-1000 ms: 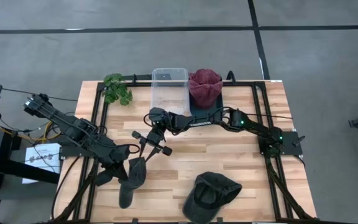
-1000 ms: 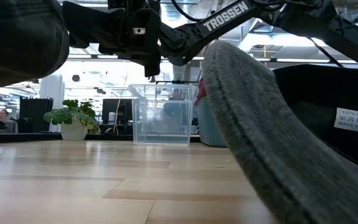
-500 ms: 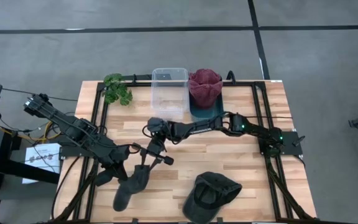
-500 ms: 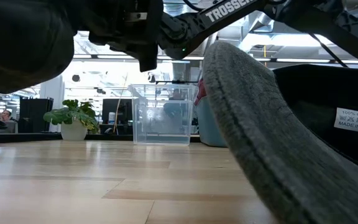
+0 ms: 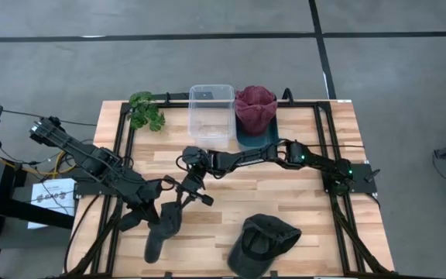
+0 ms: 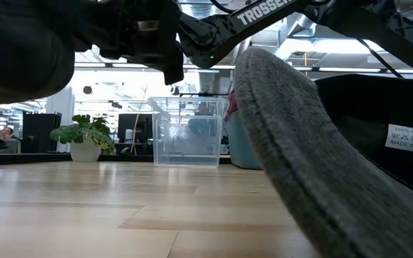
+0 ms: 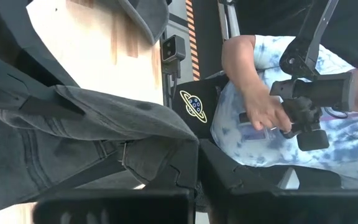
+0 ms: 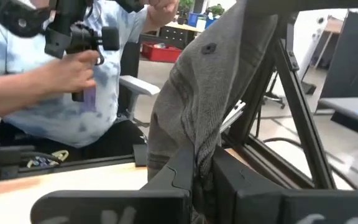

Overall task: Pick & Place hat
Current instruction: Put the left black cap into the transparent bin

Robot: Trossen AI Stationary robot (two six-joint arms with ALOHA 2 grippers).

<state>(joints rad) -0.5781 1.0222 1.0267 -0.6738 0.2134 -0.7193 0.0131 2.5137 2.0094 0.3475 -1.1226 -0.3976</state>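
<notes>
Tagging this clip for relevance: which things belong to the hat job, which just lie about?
In the job: grey hat, left gripper, right gripper, both shut on it.
Lying about: dark cap, maroon hat, clear bin, plant.

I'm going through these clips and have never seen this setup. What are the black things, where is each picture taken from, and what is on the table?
The black things are two robot arms bolted to a wooden table. One picture looks straight down, one looks level across the tabletop, and two come from cameras on the arms' wrists. From above, the left gripper and the right gripper meet over the table's front left and both pinch one grey hat, which hangs between them; the right wrist view shows its fabric clamped. Also on the table: a dark cap at the front, a clear bin, a maroon hat and a small plant at the back. The wrist views also show a person beyond the table holding controllers.
</notes>
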